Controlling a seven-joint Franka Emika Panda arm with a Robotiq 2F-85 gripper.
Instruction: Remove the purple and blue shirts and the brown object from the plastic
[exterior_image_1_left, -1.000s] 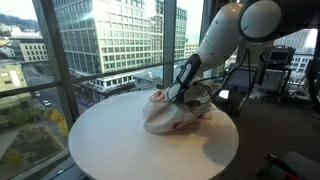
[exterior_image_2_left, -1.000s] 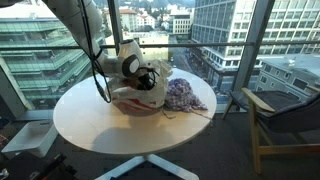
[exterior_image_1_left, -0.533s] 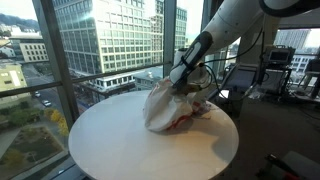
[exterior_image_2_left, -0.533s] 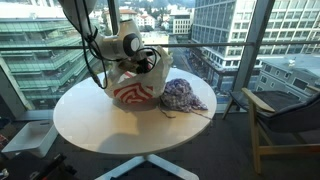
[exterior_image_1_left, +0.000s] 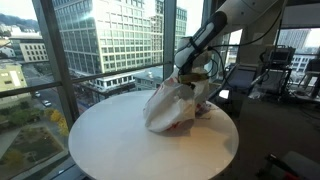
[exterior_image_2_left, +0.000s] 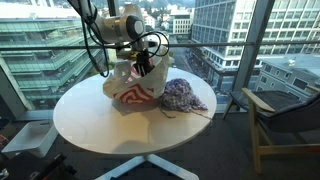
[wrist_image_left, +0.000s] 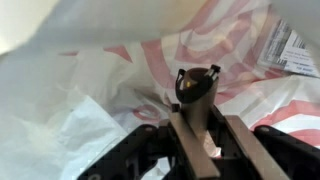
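A white plastic bag with red stripes (exterior_image_2_left: 135, 92) stands on the round white table (exterior_image_2_left: 90, 125); it also shows in an exterior view (exterior_image_1_left: 168, 105) and fills the wrist view (wrist_image_left: 90, 90). A purple knitted piece (exterior_image_2_left: 184, 95) lies on the table right beside the bag. My gripper (exterior_image_2_left: 143, 62) is at the top of the bag, also seen in an exterior view (exterior_image_1_left: 187, 68). In the wrist view the gripper (wrist_image_left: 205, 125) is shut on a slim brown object (wrist_image_left: 196, 88) with a rounded end. No blue shirt shows.
Tall windows surround the table (exterior_image_1_left: 110, 140) on the far side. A chair (exterior_image_2_left: 285, 115) stands beside the table. Desks and equipment (exterior_image_1_left: 275, 75) stand behind the arm.
My gripper has risen from low on the bag to its top. The bag has been pulled from slumped to upright. The purple knitted piece has not moved.
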